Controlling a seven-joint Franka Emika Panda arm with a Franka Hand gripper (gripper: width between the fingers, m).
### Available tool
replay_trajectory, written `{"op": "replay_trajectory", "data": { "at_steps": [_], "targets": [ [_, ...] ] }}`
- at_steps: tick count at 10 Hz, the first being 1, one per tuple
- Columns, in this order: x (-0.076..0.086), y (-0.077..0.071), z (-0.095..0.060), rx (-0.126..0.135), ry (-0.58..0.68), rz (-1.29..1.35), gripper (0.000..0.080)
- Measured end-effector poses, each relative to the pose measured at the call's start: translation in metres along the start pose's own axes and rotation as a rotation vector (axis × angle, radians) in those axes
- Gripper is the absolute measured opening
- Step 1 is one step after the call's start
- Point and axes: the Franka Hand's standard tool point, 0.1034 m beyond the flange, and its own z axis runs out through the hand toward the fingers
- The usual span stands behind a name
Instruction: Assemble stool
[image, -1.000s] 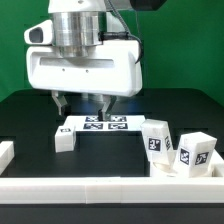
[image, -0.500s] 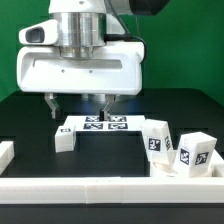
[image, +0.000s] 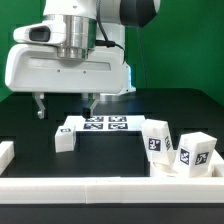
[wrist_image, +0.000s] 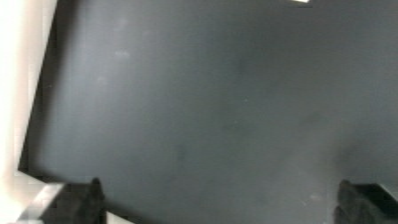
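Observation:
My gripper (image: 64, 105) hangs open and empty above the black table, in front of and to the exterior view's left of the marker board (image: 97, 124). Two white tagged stool legs (image: 157, 138) (image: 195, 152) stand close together at the exterior view's right. A third white block-shaped leg (image: 65, 138) lies at the marker board's left end, below my fingers and apart from them. The round disc is partly in view beneath the two tagged legs. In the wrist view my gripper (wrist_image: 222, 205) shows two dark fingertips (wrist_image: 75, 200) wide apart over bare black table, with nothing between them.
A long white border rail (image: 110, 185) runs along the front, with a short white rail piece (image: 6, 152) at the exterior view's left. In the wrist view a white edge (wrist_image: 18, 110) borders the black table surface (wrist_image: 214, 100).
The gripper has moved toward the exterior view's left, away from above the marker board. It stays open. The legs have not moved.

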Motion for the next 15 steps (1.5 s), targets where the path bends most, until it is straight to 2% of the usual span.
{"op": "replay_trajectory", "data": {
  "at_steps": [1,3,5,6,7,8,10,11,12,13,15],
  "targets": [
    [0.000,0.000,0.000,0.000,0.000,0.000,0.0648],
    [-0.002,-0.003,0.002,0.017,-0.023,0.011,0.0648],
    [-0.015,-0.013,0.010,0.086,-0.126,0.064,0.0648],
    [-0.027,-0.023,0.016,0.147,-0.232,0.156,0.0648],
    [-0.032,-0.024,0.020,0.194,-0.322,0.209,0.0648],
    [-0.029,-0.020,0.021,0.190,-0.364,0.181,0.0648],
    [-0.034,-0.027,0.021,0.222,-0.487,0.181,0.0648],
    [-0.033,-0.024,0.023,0.223,-0.529,0.169,0.0648],
    [-0.041,-0.012,0.024,0.196,-0.611,0.177,0.0648],
    [-0.044,-0.005,0.026,0.150,-0.679,0.203,0.0648],
    [-0.054,-0.009,0.028,0.147,-0.801,0.247,0.0648]
  ]
}}
